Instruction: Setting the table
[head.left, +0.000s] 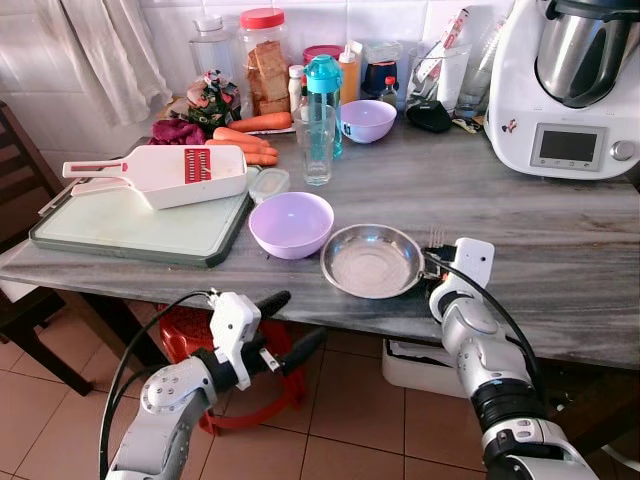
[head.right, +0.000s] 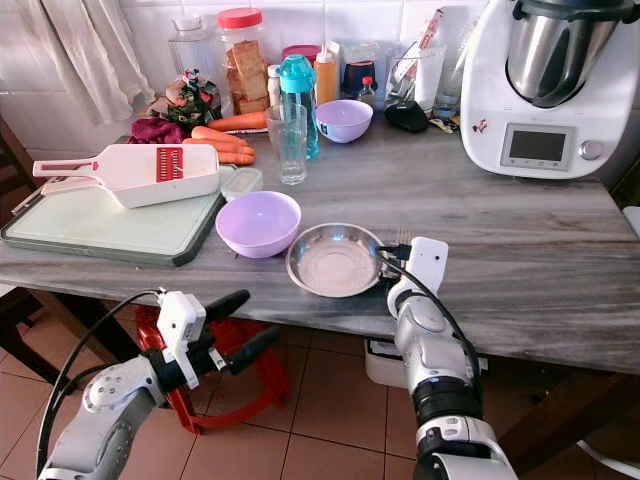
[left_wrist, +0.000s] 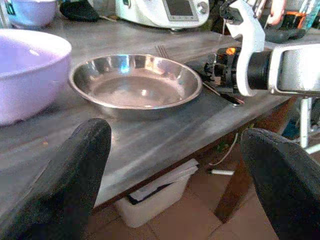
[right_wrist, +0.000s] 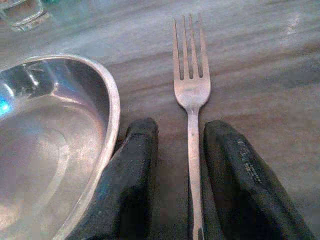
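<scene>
Fork laid beside the dish
Right claw (right_wrist: 172, 165), fingers apart, straddles the slim silver fork (right_wrist: 191, 85) at three o'clock of the round steel dish (right_wrist: 55, 145); I'd lift straight off.

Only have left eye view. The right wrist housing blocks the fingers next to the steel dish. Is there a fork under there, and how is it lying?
Observer: Yes. In the right wrist view the fork lies flat on the table, tines pointing away from the right gripper.
Operator: Clamped?
Observer: No. The fingers are apart and straddle the handle, with bare table visible between the handle and the dish-side finger.
Operator: Clearance to the dish?
Observer: Tight. That finger sits right by the rim of the steel dish; I cannot tell whether they touch.
</scene>
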